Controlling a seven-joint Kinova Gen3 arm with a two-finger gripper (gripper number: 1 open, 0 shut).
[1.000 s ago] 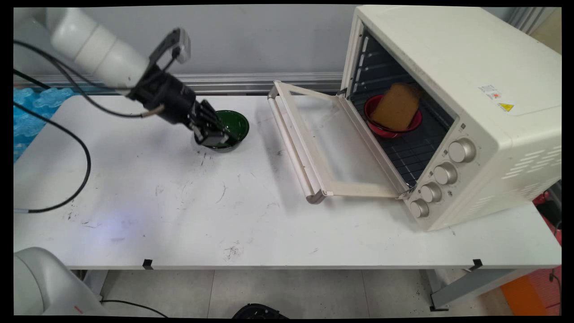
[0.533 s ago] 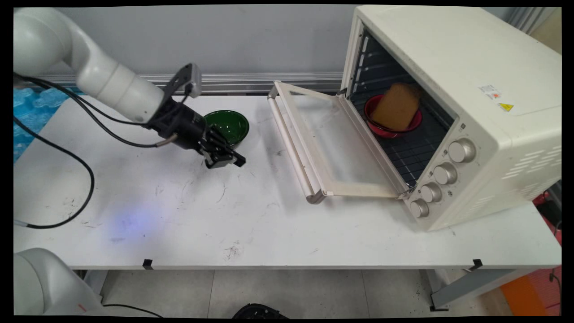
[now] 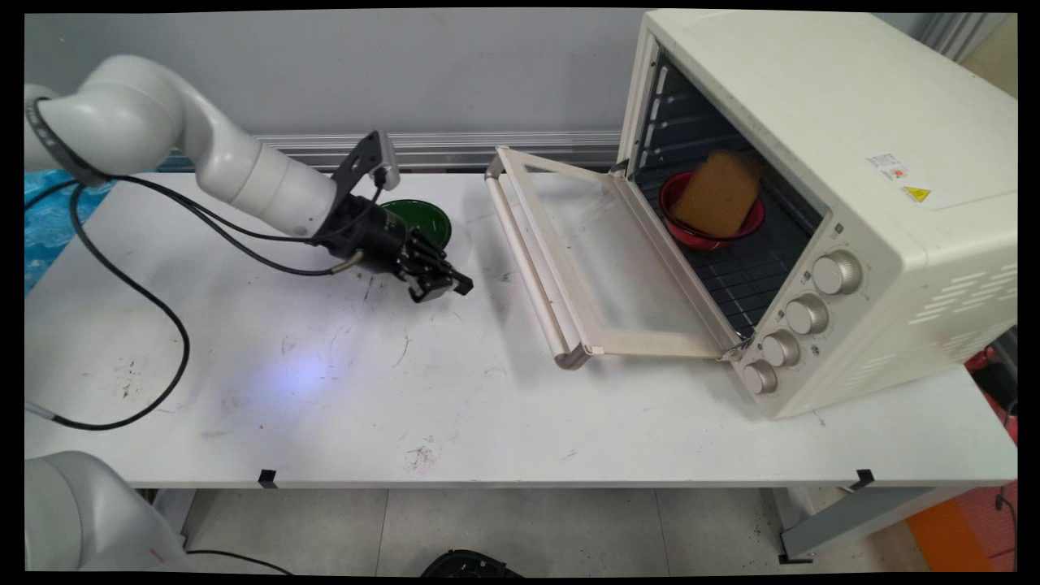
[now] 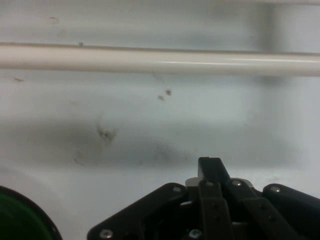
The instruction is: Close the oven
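- Gripper (image 3: pixel 443 284) hung low over table (image 3: pixel 325 390), fingers pinched together, empty.
- Green bowl (image 3: pixel 426 221) sat just behind it, untouched.
- Oven (image 3: pixel 853 162) door (image 3: pixel 601 268) open; red bowl (image 3: pixel 751 223) w/ bread (image 3: pixel 719 193) inside.

The round dark green bowl (image 3: pixel 422 223) sits upright and empty on the white bench (image 3: pixel 325 382), just behind the closed black tool (image 3: pixel 443 284).

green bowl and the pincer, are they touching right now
Apart. The main view shows the pincer past the green bowl, low over bare table; the hand view shows the bowl off to one side.
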